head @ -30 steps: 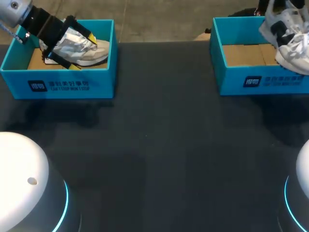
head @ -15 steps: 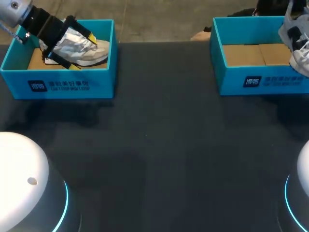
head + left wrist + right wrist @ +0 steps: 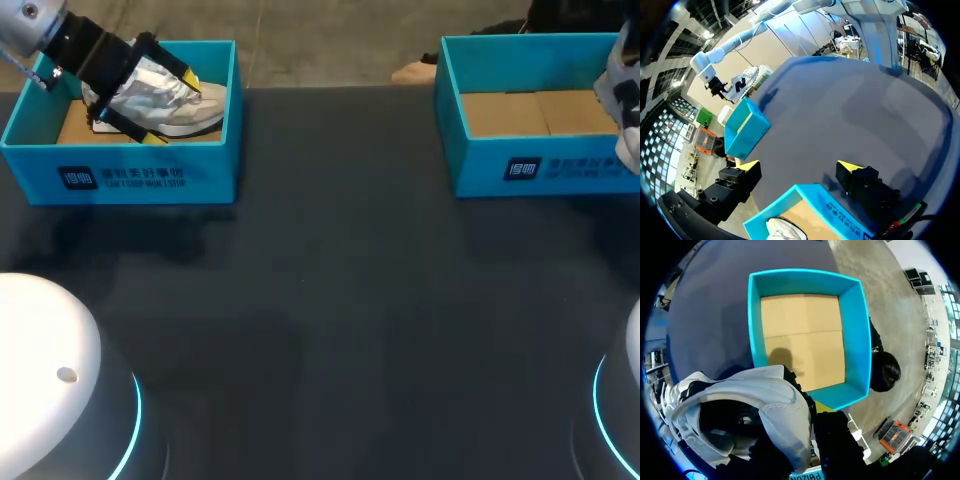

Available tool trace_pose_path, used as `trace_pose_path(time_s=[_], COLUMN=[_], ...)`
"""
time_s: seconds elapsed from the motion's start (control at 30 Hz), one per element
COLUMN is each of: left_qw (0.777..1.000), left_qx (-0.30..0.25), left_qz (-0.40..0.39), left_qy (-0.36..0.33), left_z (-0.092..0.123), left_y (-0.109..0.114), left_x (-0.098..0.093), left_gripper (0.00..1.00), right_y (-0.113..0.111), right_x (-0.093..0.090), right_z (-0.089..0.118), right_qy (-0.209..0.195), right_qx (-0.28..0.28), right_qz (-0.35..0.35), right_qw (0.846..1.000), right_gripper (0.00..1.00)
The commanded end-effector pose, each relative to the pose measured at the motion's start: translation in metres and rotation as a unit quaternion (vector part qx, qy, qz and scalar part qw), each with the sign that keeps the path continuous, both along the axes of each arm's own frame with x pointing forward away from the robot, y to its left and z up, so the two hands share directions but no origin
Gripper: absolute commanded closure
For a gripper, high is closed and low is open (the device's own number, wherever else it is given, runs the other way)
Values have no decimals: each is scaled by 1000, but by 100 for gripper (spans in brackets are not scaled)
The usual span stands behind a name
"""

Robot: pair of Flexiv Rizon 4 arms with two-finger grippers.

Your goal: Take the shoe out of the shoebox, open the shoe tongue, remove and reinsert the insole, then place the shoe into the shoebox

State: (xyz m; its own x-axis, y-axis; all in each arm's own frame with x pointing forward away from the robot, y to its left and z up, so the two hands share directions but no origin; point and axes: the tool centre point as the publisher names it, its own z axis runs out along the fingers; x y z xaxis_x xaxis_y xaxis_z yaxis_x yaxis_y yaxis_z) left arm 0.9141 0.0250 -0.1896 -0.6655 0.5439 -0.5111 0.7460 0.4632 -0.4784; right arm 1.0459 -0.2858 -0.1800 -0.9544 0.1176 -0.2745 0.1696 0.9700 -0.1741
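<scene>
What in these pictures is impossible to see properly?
- Head view: the white shoe is cut off by the picture's edge, so only part of it shows.
- Right wrist view: the white shoe covers the right gripper, hiding where it grips.
- Left wrist view: only the toe of the silver shoe shows above the picture's bottom edge.
- Head view: the left gripper covers the silver shoe's opening, so its insole is unseen.

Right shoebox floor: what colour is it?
Tan cardboard, in the blue shoebox; right wrist view shows it best.
</scene>
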Motion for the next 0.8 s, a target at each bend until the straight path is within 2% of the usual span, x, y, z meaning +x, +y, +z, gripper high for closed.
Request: trace_pose_path(time_s=[0.03,0.4,0.53,0.63,0.73,0.8], left_qw=[1000,1000,1000,1000,1000,1000], left_qx=[2,2,2,2,2,2], left_qz=[0,0,0,0,0,0], left_qy=[0,0,0,0,0,0], left_z=[1,1,1,1,1,1], left_y=[0,0,0,0,0,0], left_x=[0,0,0,0,0,0], left_gripper=[0,0,0,0,0,0], right_y=[-1,-1,-13,-21,-28,-34], right_x=[-2,-2,-6,-8,-10,-9], right_z=[1,1,11,11,10,7], right_qy=[-2,-2,6,12,12,8], right_qx=[1,1,13,30,44,61], right_qz=[1,1,-85,-162,-234,-289], right_qw=[1000,1000,996,986,971,955], right_gripper=[100,100,100,100,100,100])
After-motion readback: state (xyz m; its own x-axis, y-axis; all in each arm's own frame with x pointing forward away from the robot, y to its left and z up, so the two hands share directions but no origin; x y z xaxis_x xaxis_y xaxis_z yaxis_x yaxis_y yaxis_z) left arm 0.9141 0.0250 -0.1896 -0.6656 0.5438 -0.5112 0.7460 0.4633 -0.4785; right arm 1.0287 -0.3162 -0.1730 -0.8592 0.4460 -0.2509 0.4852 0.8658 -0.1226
